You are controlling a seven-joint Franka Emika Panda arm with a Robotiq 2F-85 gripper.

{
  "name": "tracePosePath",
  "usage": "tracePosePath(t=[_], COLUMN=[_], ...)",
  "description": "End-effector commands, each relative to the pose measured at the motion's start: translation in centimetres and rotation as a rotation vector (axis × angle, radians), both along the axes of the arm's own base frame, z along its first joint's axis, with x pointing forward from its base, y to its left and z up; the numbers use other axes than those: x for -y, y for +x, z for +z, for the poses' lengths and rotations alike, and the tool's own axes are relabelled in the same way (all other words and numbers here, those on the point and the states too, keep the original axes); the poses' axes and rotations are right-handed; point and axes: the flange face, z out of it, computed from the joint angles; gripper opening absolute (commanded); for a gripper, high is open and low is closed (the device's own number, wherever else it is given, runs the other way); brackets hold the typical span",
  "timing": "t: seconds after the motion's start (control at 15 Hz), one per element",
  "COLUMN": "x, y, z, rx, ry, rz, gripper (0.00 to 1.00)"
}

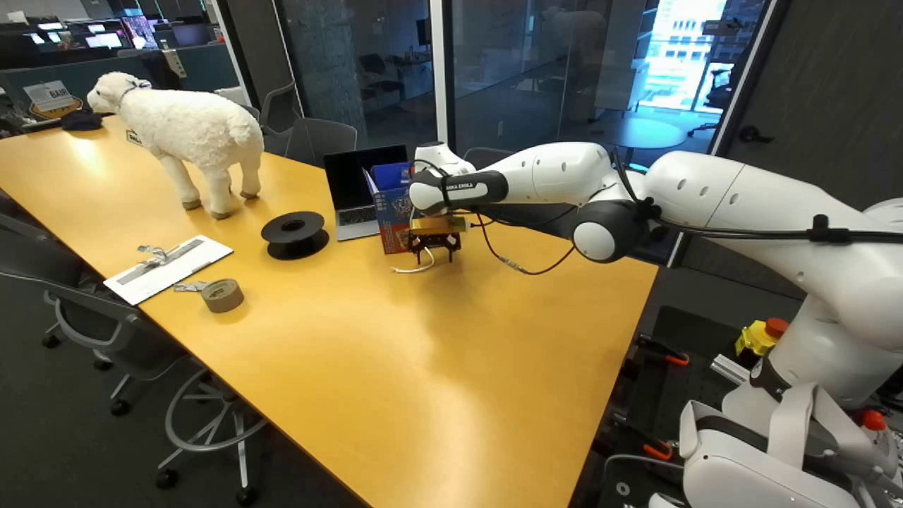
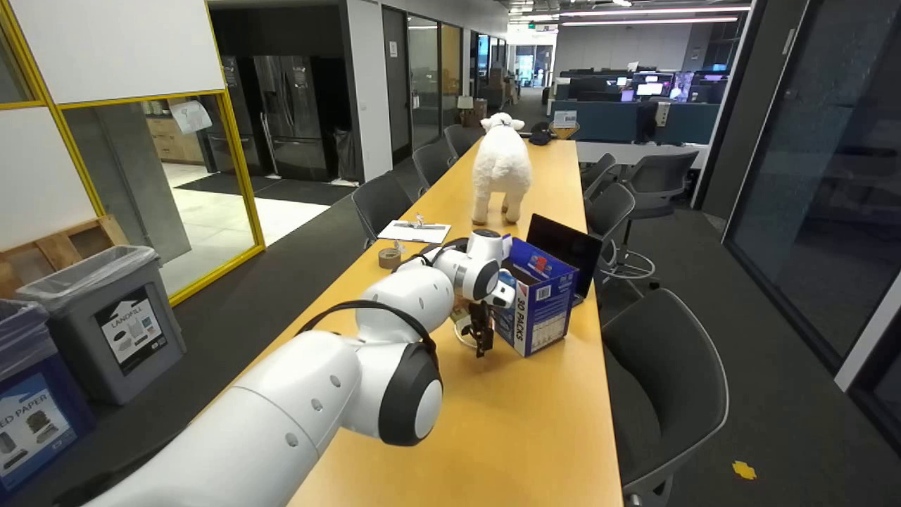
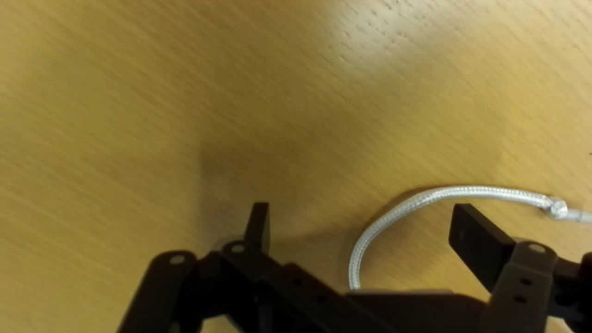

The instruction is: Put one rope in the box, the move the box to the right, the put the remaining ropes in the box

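Observation:
A white braided rope (image 3: 430, 196) lies curved on the tabletop, with a knot toward the right in the wrist view. My gripper (image 3: 360, 208) is low over the table with its jaws wide apart. Part of the rope bends through the gap between the fingers, touching neither; its lower end is hidden behind the gripper body. In an exterior view the rope (image 1: 410, 271) shows just below the gripper (image 1: 434, 259). The blue box (image 2: 545, 313) stands upright beside the gripper with its top open, partly hidden by the arm. Its inside is too dark to make out.
An open laptop (image 1: 356, 190) stands close behind the box. Farther along the table (image 1: 367, 353) are a black spool (image 1: 293, 243), a tape roll (image 1: 223, 296), a white clipboard (image 1: 173, 268) and a large plush sheep (image 1: 183, 130).

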Motion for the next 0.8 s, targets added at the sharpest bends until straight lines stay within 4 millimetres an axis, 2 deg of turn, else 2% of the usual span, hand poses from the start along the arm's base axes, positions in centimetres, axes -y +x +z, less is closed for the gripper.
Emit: tracePosePath(t=[0.0,0.4,0.73], x=[0.6,0.2,-0.1], y=[0.2,-0.2,-0.3], z=[0.6,-1.4,-1.6], rx=[0.022,-0.004,-0.014], ry=[0.015,0.006,-0.010], rz=[-0.052,-0.080,-0.078], gripper=[1.00,1.00,1.00])
